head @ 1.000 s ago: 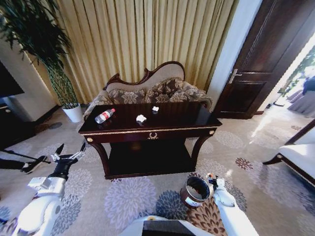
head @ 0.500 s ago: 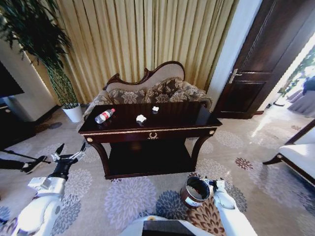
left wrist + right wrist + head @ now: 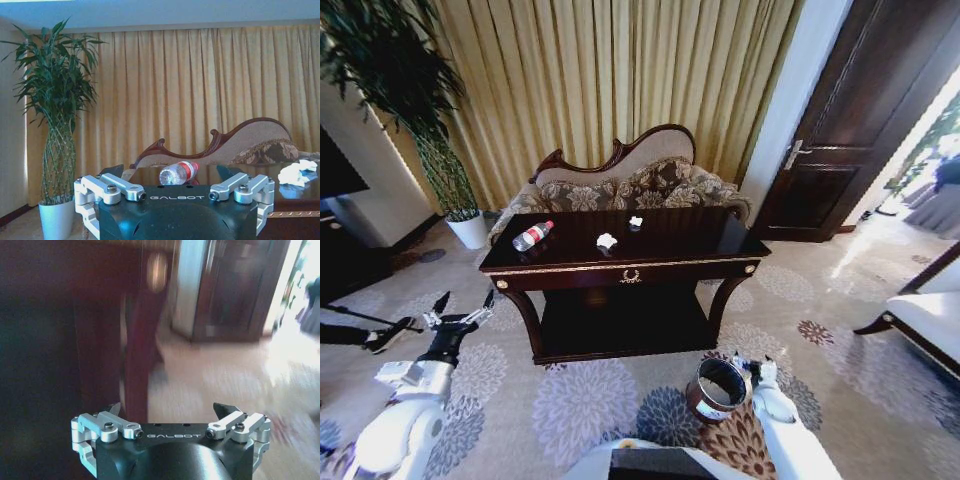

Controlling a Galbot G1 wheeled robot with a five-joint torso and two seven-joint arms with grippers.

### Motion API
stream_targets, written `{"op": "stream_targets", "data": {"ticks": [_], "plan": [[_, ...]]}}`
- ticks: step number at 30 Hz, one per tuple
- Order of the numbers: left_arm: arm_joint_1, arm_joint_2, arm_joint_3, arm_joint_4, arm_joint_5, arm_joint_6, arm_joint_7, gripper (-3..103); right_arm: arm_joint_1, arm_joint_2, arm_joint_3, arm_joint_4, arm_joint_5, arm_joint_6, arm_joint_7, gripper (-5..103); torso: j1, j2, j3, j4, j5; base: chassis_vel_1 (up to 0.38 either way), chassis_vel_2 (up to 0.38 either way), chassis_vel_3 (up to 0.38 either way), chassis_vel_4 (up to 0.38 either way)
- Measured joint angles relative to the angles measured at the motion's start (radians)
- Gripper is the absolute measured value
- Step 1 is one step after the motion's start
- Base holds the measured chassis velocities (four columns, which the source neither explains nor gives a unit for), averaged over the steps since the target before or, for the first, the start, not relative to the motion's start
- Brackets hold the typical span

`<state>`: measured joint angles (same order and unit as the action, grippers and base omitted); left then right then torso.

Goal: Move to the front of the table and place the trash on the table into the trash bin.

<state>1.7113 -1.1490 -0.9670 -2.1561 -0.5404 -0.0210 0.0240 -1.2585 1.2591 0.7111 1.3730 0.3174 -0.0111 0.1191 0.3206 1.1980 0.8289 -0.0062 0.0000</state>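
Observation:
The dark table (image 3: 675,262) stands ahead of me, in front of a sofa. On its top lie pieces of trash: a clear bottle with a red label (image 3: 532,236) (image 3: 179,172) at the left, a crumpled white paper wad (image 3: 607,241) (image 3: 295,173) near the middle, and a small white bit (image 3: 636,221) behind it. The round reddish-brown trash bin (image 3: 717,390) sits on the carpet before the table's right half. My left gripper (image 3: 460,312) (image 3: 170,168) is open and empty, left of the table and a little higher than its top. My right gripper (image 3: 752,366) (image 3: 170,408) is open beside the bin, facing a table leg (image 3: 137,355).
A patterned sofa (image 3: 620,185) and gold curtains stand behind the table. A potted plant (image 3: 440,150) is at the back left, a dark door (image 3: 860,120) at the right, and a white-cushioned seat (image 3: 930,320) at the far right. Flowered carpet spreads in front.
My right gripper has opened wide and risen beside the bin. The left arm, table and trash stand as before.

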Motion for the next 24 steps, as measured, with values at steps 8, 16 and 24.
{"op": "stream_targets", "data": {"ticks": [8, 16, 24], "plan": [[-0.007, -0.004, 0.005, -0.002, 0.000, 0.002, -0.003, 100, -0.029, -0.014, 0.068, 0.401, 0.045, -0.032, 0.000, 100, 0.000, 0.000, 0.000, -0.0005, 0.0004, 0.000, 0.000, 0.000, 0.000], [-0.015, -0.008, 0.013, -0.002, 0.001, 0.008, -0.003, 100, -0.079, 0.009, 0.013, 0.692, 0.008, -0.137, 0.000, 100, 0.000, 0.000, 0.000, -0.0003, -0.0003, 0.000, 0.000, 0.000, 0.000], [-0.020, 0.003, 0.004, -0.007, -0.005, 0.020, -0.006, 100, -0.090, -0.006, -0.065, 0.823, 0.065, -0.299, 0.000, 100, 0.000, 0.000, 0.000, -0.0003, 0.0001, 0.000, 0.000, 0.000, 0.000]]}}
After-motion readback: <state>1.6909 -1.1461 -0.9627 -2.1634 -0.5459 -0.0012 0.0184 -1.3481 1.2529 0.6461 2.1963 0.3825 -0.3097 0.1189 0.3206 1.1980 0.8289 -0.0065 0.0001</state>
